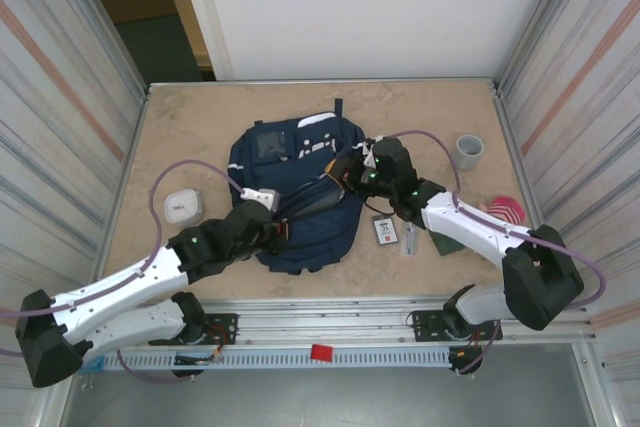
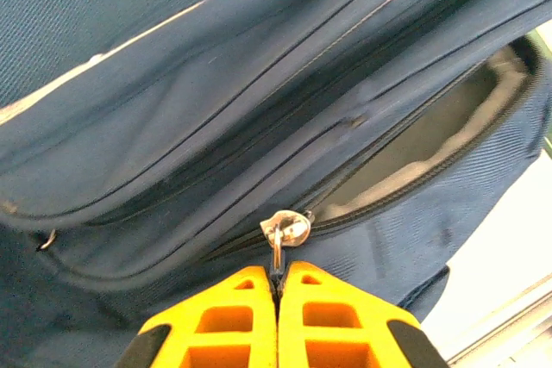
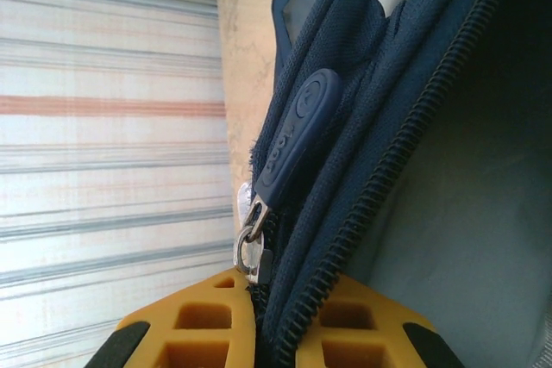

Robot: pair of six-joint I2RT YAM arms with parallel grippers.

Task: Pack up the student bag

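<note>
Student bag (image 1: 290,172) lies flat at ctr of table (image 1: 200,127), top end w/ white patches toward far side, base toward near edge. L gripper (image 2: 278,280), at bag's near-left side, has its orange jaws closed tight on a small metal zip pull (image 2: 277,254) hanging from the slider (image 2: 287,228). To the right of the slider the zip gapes, showing pale grey lining in the pocket opening (image 2: 431,140); to the left the teeth look joined. R gripper (image 3: 272,299), at bag's right side, is opening slightly around the bag's fabric edge beside a line of open zip teeth, just under a navy rubber pull tab (image 3: 293,140). It appears to be adjusting its grip on the bag while the L one works the zip. Progress, judged: early, i.e. opening stage; compartment is part-open, and whether anything is inside cannot be told. Several loose items lie outside the bag: white box (image 1: 182,205) to the left; card (image 1: 386,231) and dark green flat item (image 1: 455,244) near-right, close to bag; red-pink item (image 1: 507,210) further right; grey cup (image 1: 468,151) far-right. Left to do, prob.: widen the zip, load whichever of these belong in the bag, then zip shut.
</note>
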